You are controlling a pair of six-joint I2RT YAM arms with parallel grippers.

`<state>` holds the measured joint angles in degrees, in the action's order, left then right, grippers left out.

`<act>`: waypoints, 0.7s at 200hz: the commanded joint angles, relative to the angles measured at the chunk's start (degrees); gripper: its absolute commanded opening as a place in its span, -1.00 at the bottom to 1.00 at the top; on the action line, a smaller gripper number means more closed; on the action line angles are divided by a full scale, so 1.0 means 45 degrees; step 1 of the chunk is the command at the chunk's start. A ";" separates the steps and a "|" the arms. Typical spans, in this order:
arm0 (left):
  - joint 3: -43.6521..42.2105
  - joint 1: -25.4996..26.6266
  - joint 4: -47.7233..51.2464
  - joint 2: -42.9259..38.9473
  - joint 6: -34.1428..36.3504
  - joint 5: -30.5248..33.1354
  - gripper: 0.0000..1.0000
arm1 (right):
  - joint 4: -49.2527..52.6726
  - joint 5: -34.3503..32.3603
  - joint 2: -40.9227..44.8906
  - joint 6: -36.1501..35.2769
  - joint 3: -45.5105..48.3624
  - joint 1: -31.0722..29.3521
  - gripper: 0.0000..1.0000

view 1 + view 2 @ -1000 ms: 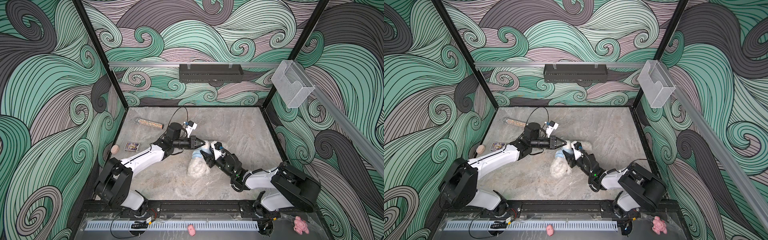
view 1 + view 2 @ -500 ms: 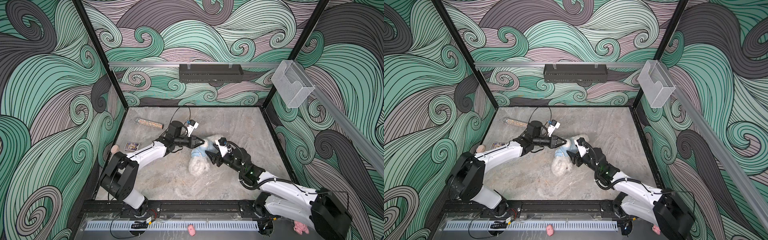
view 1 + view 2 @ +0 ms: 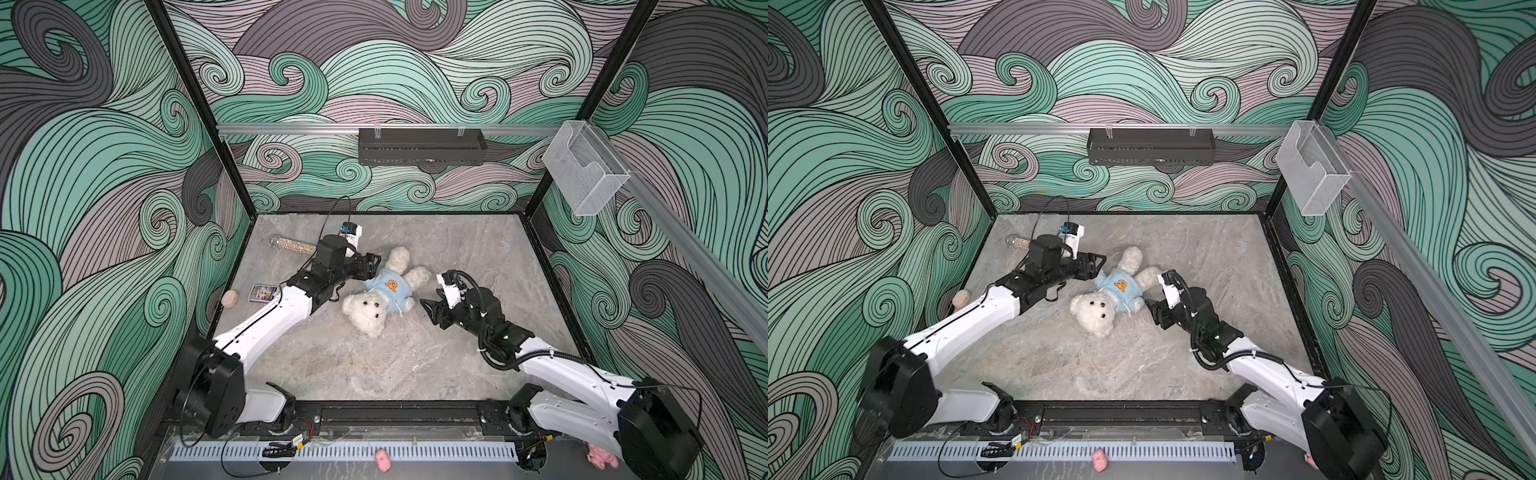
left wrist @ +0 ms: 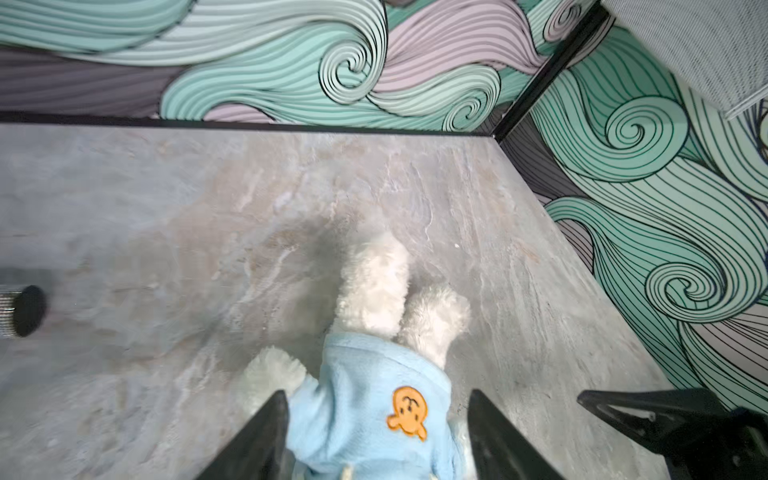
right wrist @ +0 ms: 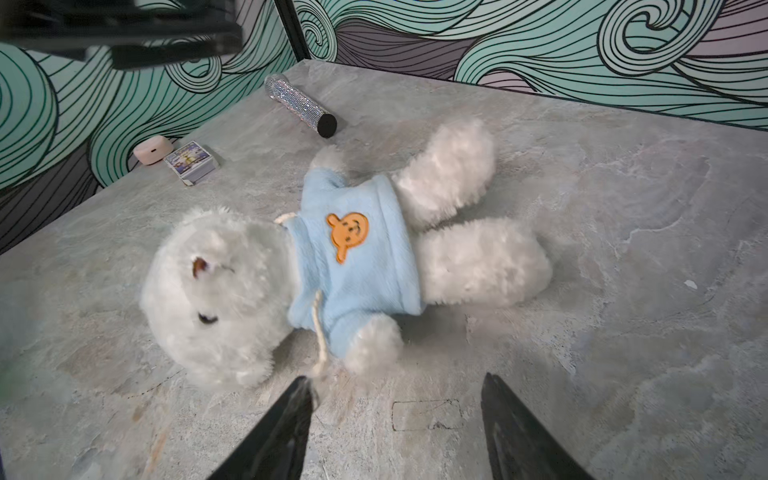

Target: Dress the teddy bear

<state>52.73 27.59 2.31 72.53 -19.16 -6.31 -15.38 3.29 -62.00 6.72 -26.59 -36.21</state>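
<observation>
Lying face-up on the table (image 3: 374, 365) in front of the glittery tube (image 3: 293, 245), the teddy bear (image 3: 365, 309) (blue shirt (image 3: 390, 286) already on) points head toward the table's front edge, legs away. Left gripper (image 3: 375, 266), on its tube side, is nearer, jaws apart astride the shirt; right gripper (image 3: 429, 311), opposite the tube, gapes empty.

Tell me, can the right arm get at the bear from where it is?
Probably yes: the right gripper is open, aimed at the bear close by, and nothing lies between them.
</observation>
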 commanded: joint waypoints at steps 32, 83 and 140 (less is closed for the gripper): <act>-0.3555 0.0591 0.1133 -0.2719 -0.1584 0.1314 0.75 | -0.0669 -0.0311 -0.1629 0.0641 -0.1043 0.0469 0.32; -0.4091 0.0645 0.0677 -0.1437 -0.1529 0.1372 0.79 | -0.1151 0.0337 -0.4082 0.1084 -0.2719 0.0506 0.32; -0.3032 0.0636 -0.1275 0.2382 -0.1436 0.0785 0.52 | -0.1309 0.0556 -0.4240 0.1120 -0.2124 0.0532 0.29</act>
<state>35.75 30.20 1.69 78.22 -25.61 -1.80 -20.32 5.04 -82.11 11.66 -37.43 -34.11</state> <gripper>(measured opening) 0.842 0.647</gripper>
